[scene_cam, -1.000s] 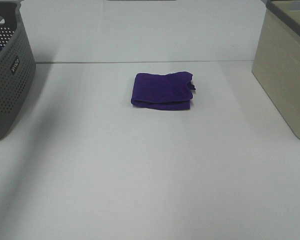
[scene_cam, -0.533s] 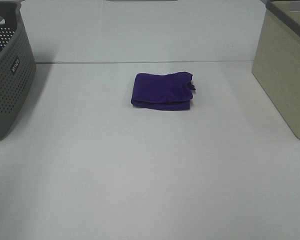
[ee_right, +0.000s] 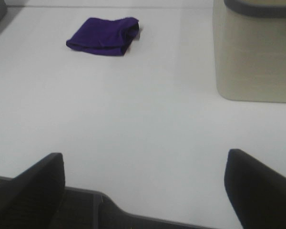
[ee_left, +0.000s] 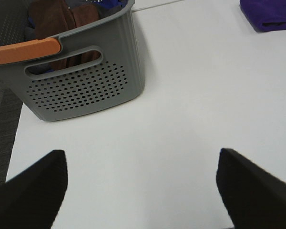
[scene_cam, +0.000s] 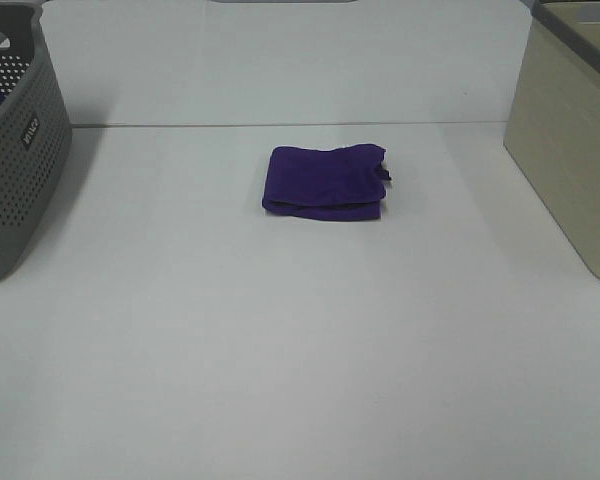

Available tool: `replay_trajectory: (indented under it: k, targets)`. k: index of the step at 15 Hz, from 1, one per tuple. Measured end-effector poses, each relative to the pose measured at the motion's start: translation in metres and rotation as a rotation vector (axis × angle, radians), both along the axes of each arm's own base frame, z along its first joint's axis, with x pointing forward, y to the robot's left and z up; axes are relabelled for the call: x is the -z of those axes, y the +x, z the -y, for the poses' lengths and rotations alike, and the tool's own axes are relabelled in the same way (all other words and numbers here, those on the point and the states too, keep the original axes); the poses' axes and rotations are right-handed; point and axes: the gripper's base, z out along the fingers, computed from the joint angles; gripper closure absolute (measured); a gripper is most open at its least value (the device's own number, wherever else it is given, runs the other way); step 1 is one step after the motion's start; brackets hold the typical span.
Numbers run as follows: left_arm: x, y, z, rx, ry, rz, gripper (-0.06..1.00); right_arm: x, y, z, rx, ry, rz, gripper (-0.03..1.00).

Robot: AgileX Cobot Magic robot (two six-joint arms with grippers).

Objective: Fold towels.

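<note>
The deep purple towel lies folded into a small rectangle on the white table, just beyond its middle. It also shows in the right wrist view, and its edge shows in the left wrist view. No gripper appears in the exterior high view. My left gripper is open and empty over the table near the grey basket, far from the towel. My right gripper is open and empty over the table's near edge, far from the towel.
A grey perforated basket stands at the left; in the left wrist view it holds brown and blue cloths and has an orange handle. A beige bin stands at the right, also in the right wrist view.
A shadow on the table's left side has faded. The towel has not moved.
</note>
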Motion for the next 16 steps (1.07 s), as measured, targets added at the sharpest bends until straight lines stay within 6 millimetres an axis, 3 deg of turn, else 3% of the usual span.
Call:
replay_trajectory:
  k: [2, 4, 10, 16]
  targets:
    - [0.006, 0.004, 0.005, 0.032, -0.037, 0.005, 0.16, 0.018, 0.015, -0.003, 0.0, -0.004, -0.017, 0.09]
    - [0.005, 0.005, 0.005, 0.027, -0.048, 0.017, 0.16, 0.015, 0.02, -0.004, 0.0, 0.012, 0.054, 0.09]
    - [0.005, 0.005, 0.005, 0.021, -0.054, 0.016, 0.16, 0.02, 0.023, -0.007, -0.024, 0.002, 0.039, 0.09]
    - [0.005, 0.005, 0.006, -0.126, -0.052, 0.022, 0.16, 0.02, 0.022, -0.007, -0.036, -0.005, 0.04, 0.09]
